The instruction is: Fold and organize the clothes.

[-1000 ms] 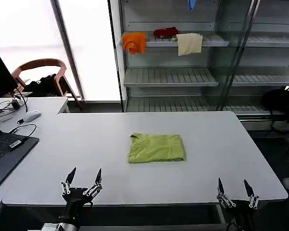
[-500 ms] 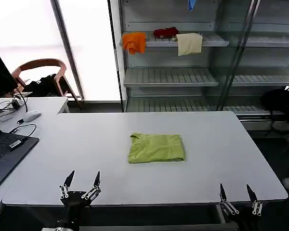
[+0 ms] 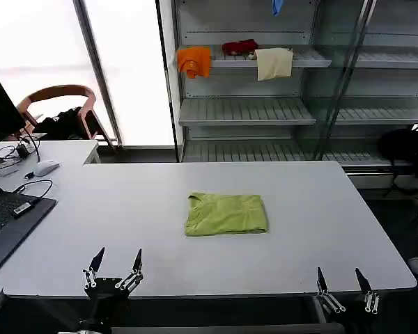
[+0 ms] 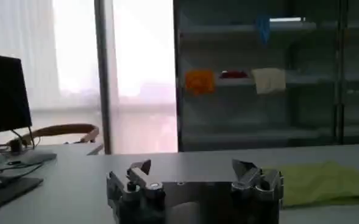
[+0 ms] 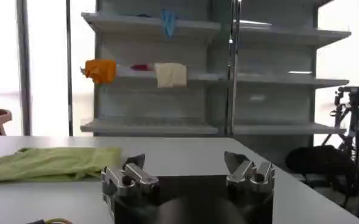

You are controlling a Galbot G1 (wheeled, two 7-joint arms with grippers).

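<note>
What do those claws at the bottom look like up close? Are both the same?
Yes, they match. The left gripper and right gripper each have two slim, pointed dark fingers on silvery metal bases with small round screws. From the wrist cameras, the body between them looks dark and blocky.

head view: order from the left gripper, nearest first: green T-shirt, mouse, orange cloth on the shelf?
From the left gripper, at the table's near edge:
1. T-shirt, folded at mid-table, ahead and to its right.
2. Mouse, on the far left desk.
3. Orange cloth, on the shelf behind the table.
</note>
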